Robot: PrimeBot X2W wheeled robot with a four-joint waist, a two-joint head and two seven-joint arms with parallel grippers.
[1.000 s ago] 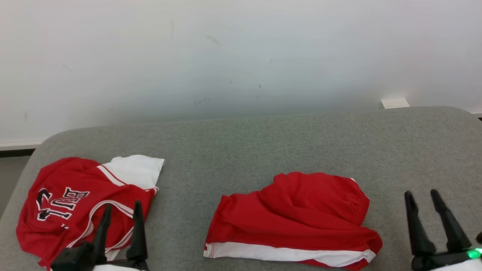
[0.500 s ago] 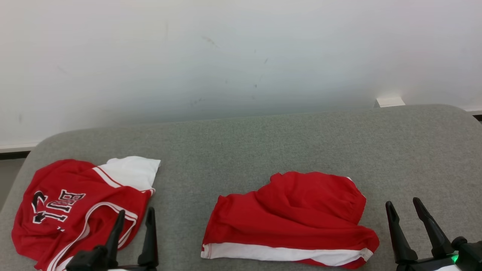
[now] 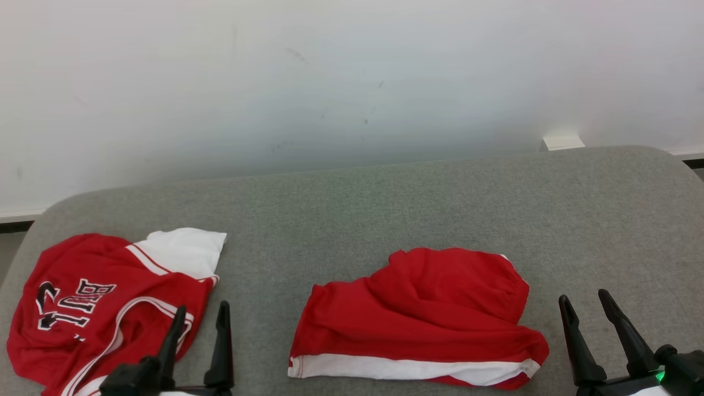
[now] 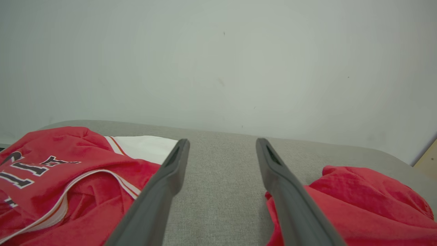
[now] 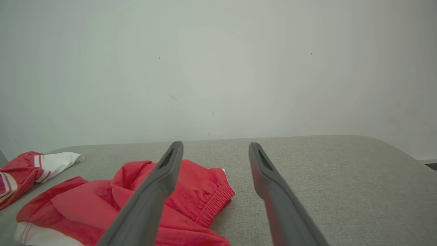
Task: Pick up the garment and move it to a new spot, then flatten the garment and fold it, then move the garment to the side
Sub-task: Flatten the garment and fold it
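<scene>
The red shorts [image 3: 418, 319] lie crumpled near the middle of the grey cushion [image 3: 385, 203], towards its near edge, with a white hem band along their near side. To the left, well apart from them, lies a red jersey [image 3: 104, 302] with black-and-white lettering and a white panel at its far corner.

The left gripper [image 3: 202, 308] is at the near left with its fingers spread and nothing between them, its tips over the jersey's right edge. The right gripper [image 3: 582, 297] is at the near right, also spread and empty, just right of the shorts.

The left wrist view looks low across the bare strip of cushion between the two garments (jersey on one side, shorts on the other) and catches a tan edge [image 4: 426, 160] at the far right. The right wrist view brings out the gathered elastic waistband [image 5: 215, 205] at the far right end of the shorts, which the head view gives only as a rounded edge.

The cushion is a flat, woven grey pad with rounded far corners. Behind it rises a plain white wall [image 3: 330, 82] with a few faint scuffs; a small pale block [image 3: 562, 142] sits at its foot on the far right.
</scene>
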